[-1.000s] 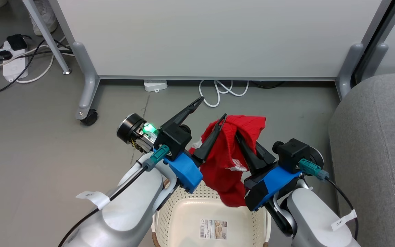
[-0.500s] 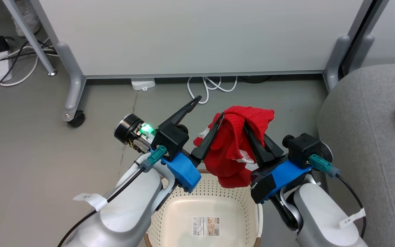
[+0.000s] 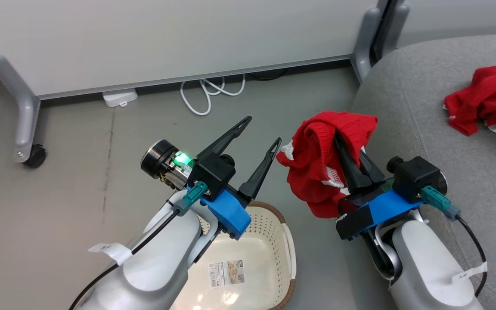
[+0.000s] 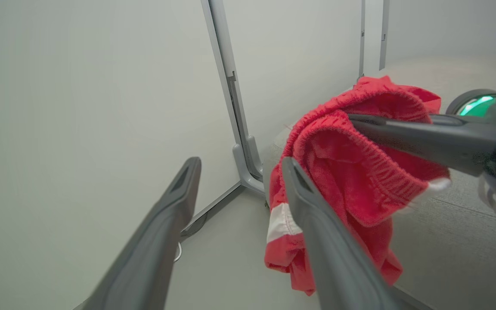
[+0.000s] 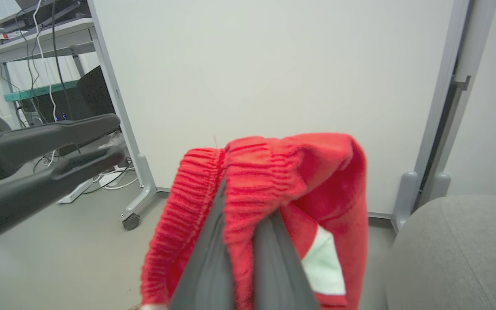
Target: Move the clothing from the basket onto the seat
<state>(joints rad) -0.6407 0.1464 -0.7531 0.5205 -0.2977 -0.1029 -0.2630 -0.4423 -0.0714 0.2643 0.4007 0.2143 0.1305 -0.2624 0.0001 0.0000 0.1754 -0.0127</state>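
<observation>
**Head view.** My right pincer (image 3: 339, 137) is closed on a red garment (image 3: 317, 172), whose ribbed hem is draped over the two dark fingers. The fabric hangs free in the air above the floor (image 3: 58, 181), just beside the rounded left edge of the grey seat (image 3: 403, 99). My left pincer (image 3: 263, 129) stands wide open and holds nothing. Its inner finger is just beside the garment, and I cannot tell whether the two touch. The basket (image 3: 274, 224) rests on the floor under my left forearm, near the seat's left edge, and its bare bottom shows a sticker (image 3: 226, 273). A second red garment (image 3: 485, 94) lies crumpled on the seat, well in from that edge.

**Left wrist view.** The held garment's white stripe (image 4: 280, 221) shows beside one of the open fingers.

**Right wrist view.** Red fabric is folded over my closed fingers, with a white patch (image 5: 323, 262) on its right side. The seat's rounded corner is at the lower right.
</observation>
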